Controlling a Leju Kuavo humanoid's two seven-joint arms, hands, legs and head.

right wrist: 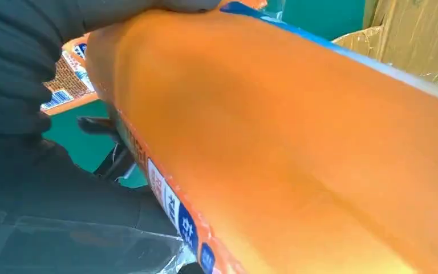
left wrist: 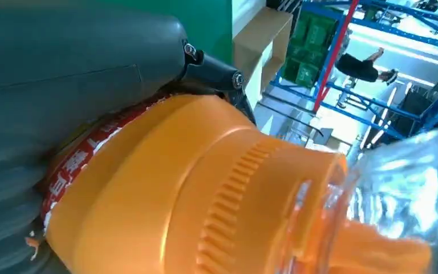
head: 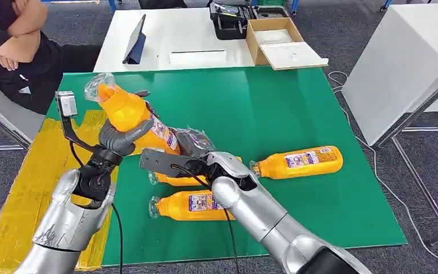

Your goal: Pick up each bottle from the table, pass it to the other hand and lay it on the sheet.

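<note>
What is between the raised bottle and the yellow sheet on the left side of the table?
Nothing visible. The raised bottle is gripped by the left robot hand, with the right robot hand at its base. The yellow sheet lies bare just beside and below it; the other bottles lie on the green mat.

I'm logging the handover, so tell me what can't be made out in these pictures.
- Head view: whether the right robot hand grips the held orange bottle; its fingers are hidden behind the bottle.
- Head view: the middle lying bottle, mostly covered by the right arm.
- Right wrist view: label print, blurred.
</note>
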